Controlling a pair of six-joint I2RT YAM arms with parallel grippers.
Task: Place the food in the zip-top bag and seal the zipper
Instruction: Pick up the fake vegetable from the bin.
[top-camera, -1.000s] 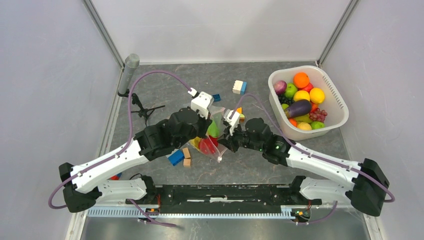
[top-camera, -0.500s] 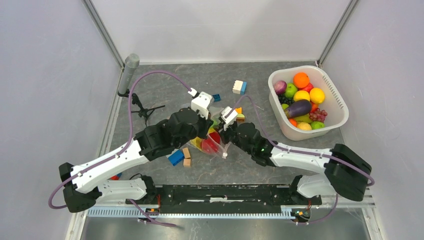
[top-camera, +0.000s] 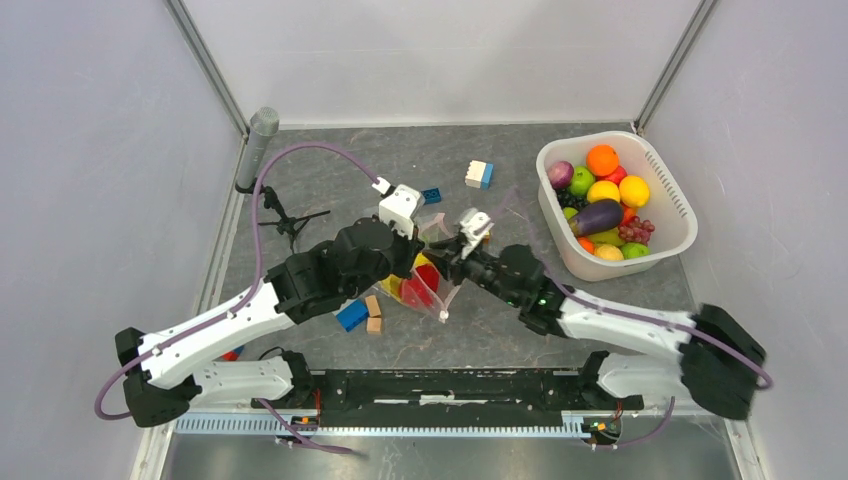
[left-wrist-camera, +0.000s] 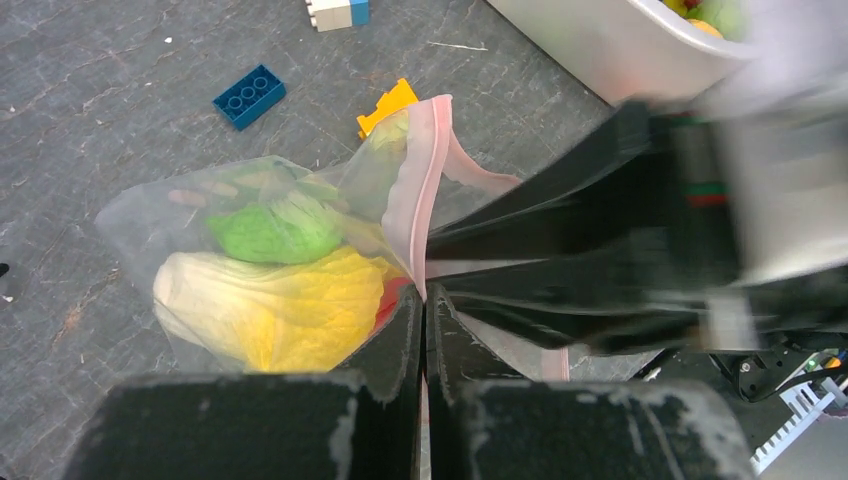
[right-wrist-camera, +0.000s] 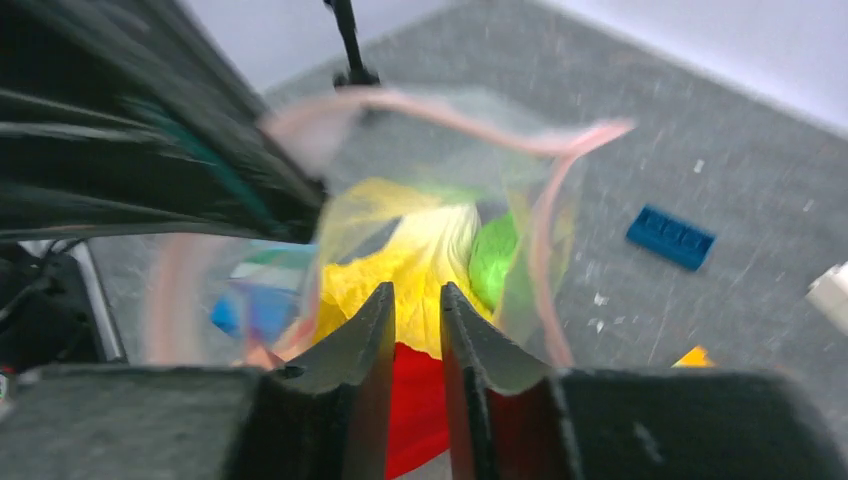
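The zip-top bag (top-camera: 428, 288) lies mid-table with yellow (left-wrist-camera: 290, 310), green (left-wrist-camera: 270, 232) and red (right-wrist-camera: 415, 400) food inside. My left gripper (left-wrist-camera: 423, 302) is shut on the pink zipper (left-wrist-camera: 425, 190) and holds that edge up. My right gripper (right-wrist-camera: 414, 300) hovers at the bag's mouth with its jaws a little apart and nothing between them. The pink strip (right-wrist-camera: 540, 240) curves around in front of it. In the top view both grippers meet over the bag, the left gripper (top-camera: 418, 252) and the right gripper (top-camera: 447, 260) close together. More food (top-camera: 603, 190) fills the white basket (top-camera: 668, 238).
Loose building blocks lie around the bag: a blue brick (left-wrist-camera: 249, 96), an orange piece (left-wrist-camera: 385, 105), a white-and-blue block (top-camera: 479, 174), blue and tan blocks (top-camera: 355, 314). A grey cylinder (top-camera: 260, 135) and a small black stand (top-camera: 285, 218) sit at the far left.
My right arm has swung in and its gripper now points at the bag's mouth, jaws parted slightly after being shut. The left gripper keeps its grip on the zipper.
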